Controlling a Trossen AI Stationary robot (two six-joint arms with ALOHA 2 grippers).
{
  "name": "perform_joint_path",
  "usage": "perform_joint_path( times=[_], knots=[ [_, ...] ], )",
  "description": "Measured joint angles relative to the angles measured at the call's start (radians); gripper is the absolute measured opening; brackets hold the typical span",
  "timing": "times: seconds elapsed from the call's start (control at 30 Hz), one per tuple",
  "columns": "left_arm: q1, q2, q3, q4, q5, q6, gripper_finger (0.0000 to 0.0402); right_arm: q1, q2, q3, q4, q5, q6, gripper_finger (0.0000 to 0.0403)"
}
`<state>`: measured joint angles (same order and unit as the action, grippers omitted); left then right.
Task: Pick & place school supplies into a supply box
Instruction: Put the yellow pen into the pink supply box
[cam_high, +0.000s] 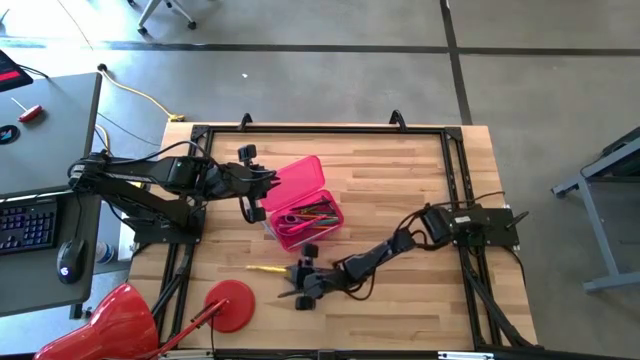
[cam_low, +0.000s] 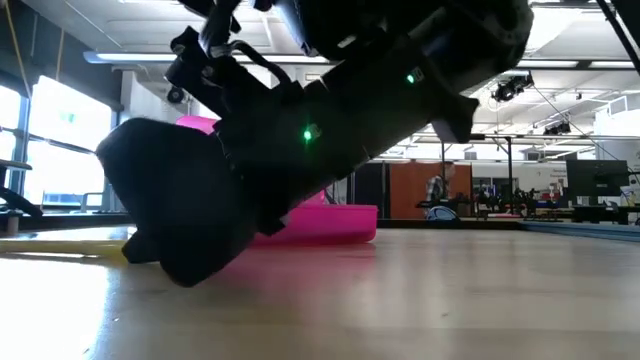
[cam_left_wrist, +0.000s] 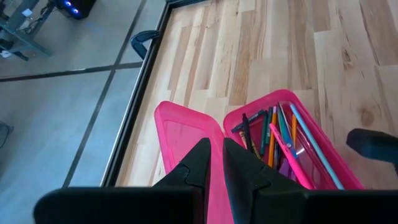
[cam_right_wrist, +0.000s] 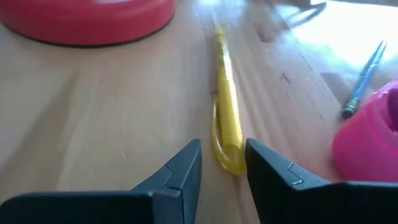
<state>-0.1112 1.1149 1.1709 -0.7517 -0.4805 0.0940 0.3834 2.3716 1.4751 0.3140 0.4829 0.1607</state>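
Pencil (cam_right_wrist: 225, 106) lies lengthwise straight ahead of your right claw (cam_right_wrist: 224, 165), its near end between released fingers.

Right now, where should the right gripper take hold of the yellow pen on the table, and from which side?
Probably at its near end: the yellow pen lies flat, pointing away from the right gripper, whose open fingers already straddle that end. Come from above, closing across the thin barrel.

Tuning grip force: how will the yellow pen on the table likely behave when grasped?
The yellow pen looks slim, straight and glossy, so probably stiff, light and slippery. Lying flat on the table, it may roll if nudged. The right gripper straddles its near end, open.
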Motion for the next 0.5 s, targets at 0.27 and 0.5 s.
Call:
perform_joint_path(
  times=[0.27,0.5],
  knots=[
    [0.0,0.0,0.0,-0.011,0.019,0.001,0.0074,-0.006,0.002,0.002,-0.081,-0.009,0.103,0.0106],
    [0.0,0.0,0.0,-0.011,0.021,0.003,0.0074,-0.011,0.002,0.0,-0.066,-0.052,0.033,0.0063]
  ],
)
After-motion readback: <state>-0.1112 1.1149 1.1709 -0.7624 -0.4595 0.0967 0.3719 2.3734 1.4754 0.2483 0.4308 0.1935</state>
